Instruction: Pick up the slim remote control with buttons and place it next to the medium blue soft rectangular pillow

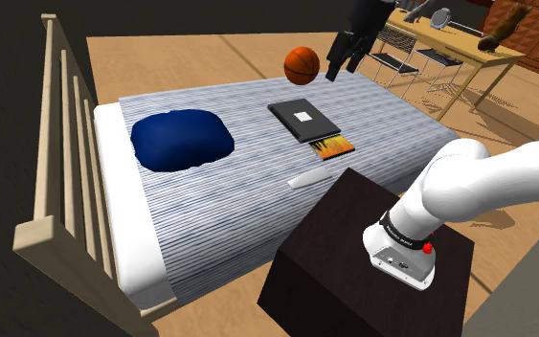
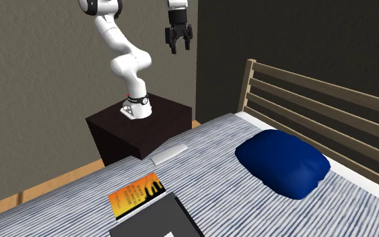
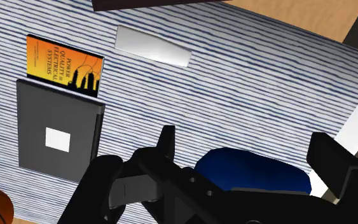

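Remote flat on the striped bed, near the edge closest to the stand; plain white, buttons not discernible. Just beside it, toward the bed's middle, an orange book touching a dark book. Dark blue pillow well apart from the remote, toward the slatted end. End effector high over the bed, fingers spread wide, gripping nothing, well apart from the remote. Seen from the wrist: pillow between the fingers, remote far beyond the tips. Basketball at the bed's far side.
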Action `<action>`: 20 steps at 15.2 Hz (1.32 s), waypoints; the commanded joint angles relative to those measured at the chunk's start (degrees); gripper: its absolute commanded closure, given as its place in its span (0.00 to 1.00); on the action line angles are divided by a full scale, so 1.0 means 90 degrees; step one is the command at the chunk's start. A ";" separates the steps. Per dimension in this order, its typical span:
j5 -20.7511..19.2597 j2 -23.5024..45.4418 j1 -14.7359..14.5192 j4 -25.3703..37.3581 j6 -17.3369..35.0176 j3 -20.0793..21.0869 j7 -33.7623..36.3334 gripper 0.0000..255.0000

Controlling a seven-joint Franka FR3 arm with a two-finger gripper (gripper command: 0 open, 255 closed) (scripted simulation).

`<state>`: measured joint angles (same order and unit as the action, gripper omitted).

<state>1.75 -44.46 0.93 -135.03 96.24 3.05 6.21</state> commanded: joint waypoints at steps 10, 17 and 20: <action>-0.0519 -0.0258 -0.0364 -0.1956 0.1561 -0.0814 -0.2095 0.00; -0.1115 0.0265 -0.0466 -0.3025 0.3058 -0.1618 -0.3781 0.00; -0.1396 0.0769 -0.0492 -0.3324 0.3823 -0.2009 -0.4520 0.00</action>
<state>-9.86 -39.36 -3.44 -163.93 127.80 -13.70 -31.91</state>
